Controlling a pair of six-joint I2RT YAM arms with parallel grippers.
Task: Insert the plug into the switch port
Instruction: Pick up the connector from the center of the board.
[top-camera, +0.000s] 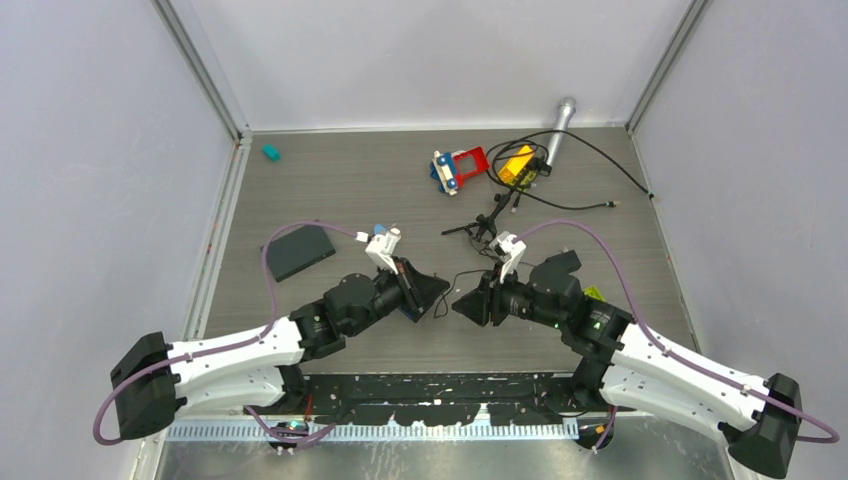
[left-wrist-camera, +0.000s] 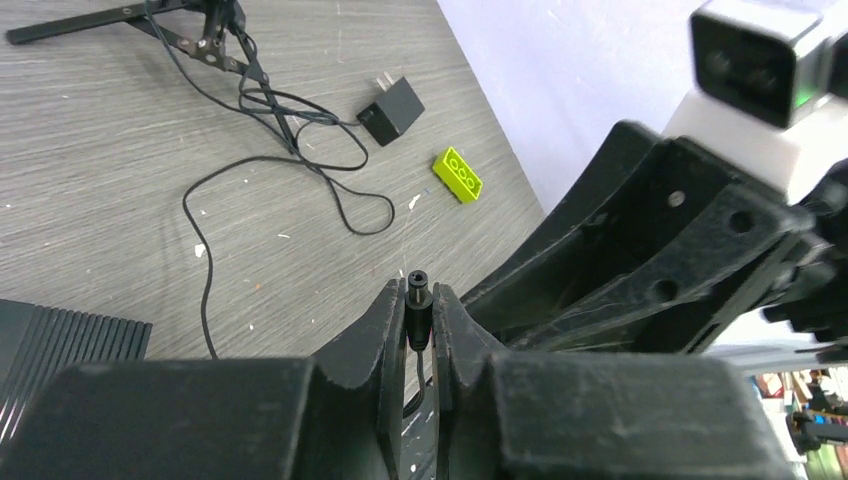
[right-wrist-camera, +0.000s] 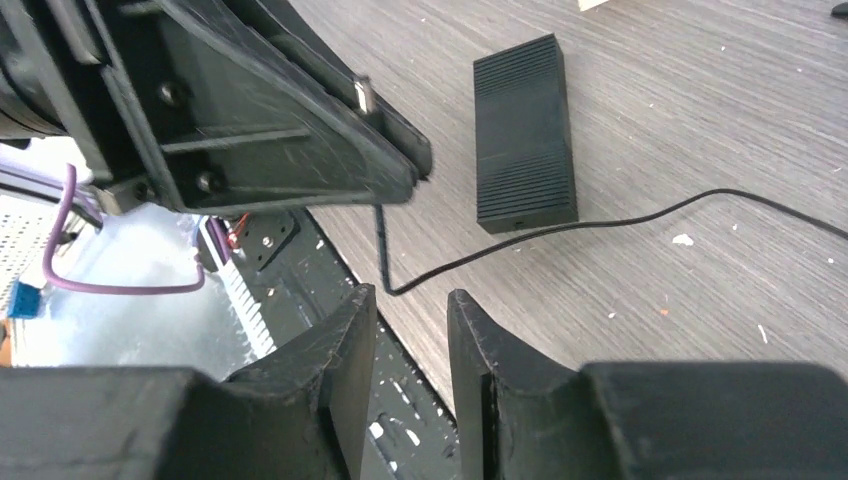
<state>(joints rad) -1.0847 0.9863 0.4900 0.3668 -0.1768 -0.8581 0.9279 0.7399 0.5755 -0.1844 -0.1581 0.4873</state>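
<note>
Grey wood-grain tabletop (top-camera: 400, 180), pale walls on three sides. The switch (top-camera: 300, 250) lies flat toward the left edge. Near the front edge, the left gripper (left-wrist-camera: 417, 305) is pinched tight on the plug (left-wrist-camera: 417, 285), its tip poking past the fingertips. The right gripper (right-wrist-camera: 412, 330) faces it just beside, jaws a little apart, holding nothing.

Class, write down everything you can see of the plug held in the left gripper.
The plug is a small black barrel connector, plastic-looking, with a round hollow tip. In the left wrist view it points up, pinched in the left gripper, its tip poking just beyond the jaws. A thin black cable leaves its rear between them. Nothing else touches it.
</note>
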